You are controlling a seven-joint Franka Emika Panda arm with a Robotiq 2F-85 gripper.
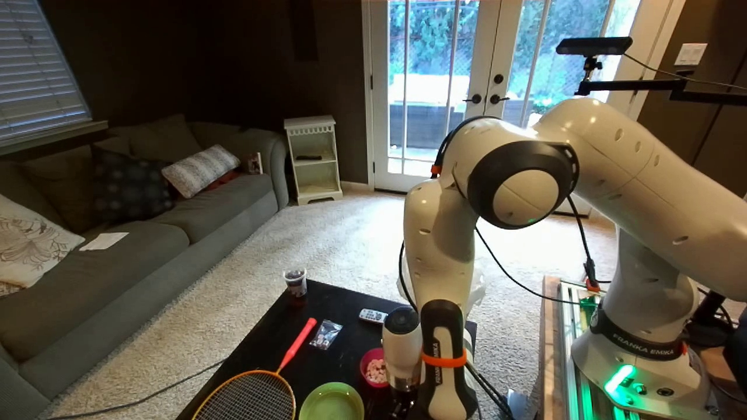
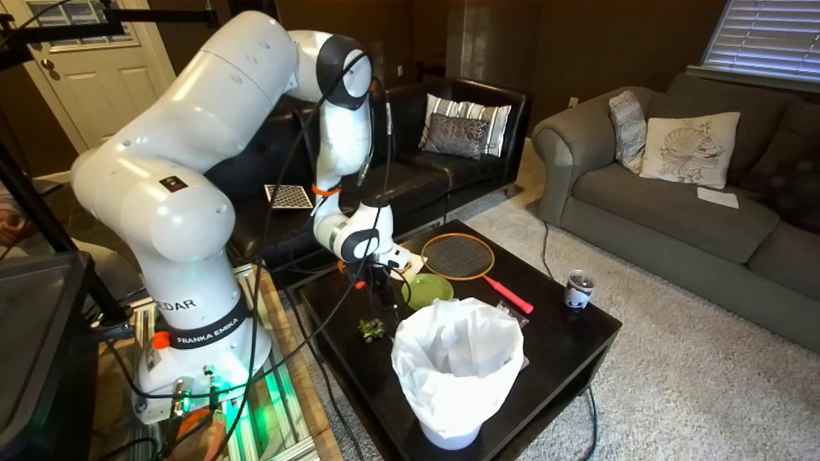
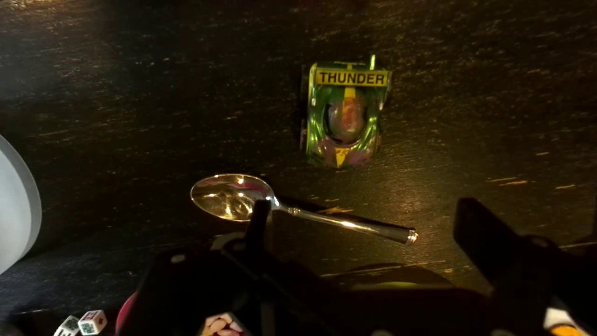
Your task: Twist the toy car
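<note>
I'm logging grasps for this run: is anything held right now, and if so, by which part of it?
Nothing is held: the gripper is open, and the toy car and spoon rest on the table.

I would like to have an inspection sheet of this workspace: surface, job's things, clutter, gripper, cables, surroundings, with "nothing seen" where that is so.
Surface: black table, pale streaks in the wrist view.
Job's things: green toy car marked THUNDER, on the table.
Clutter: spoon near the car, not touching; racket, green dish, lined bin, remote, cup.
Gripper: open, holding nothing.
Cables: black cables beside the arm.
Surroundings: grey sofa, dark leather sofa, pale carpet; perhaps a person, cut off at the edge.
</note>
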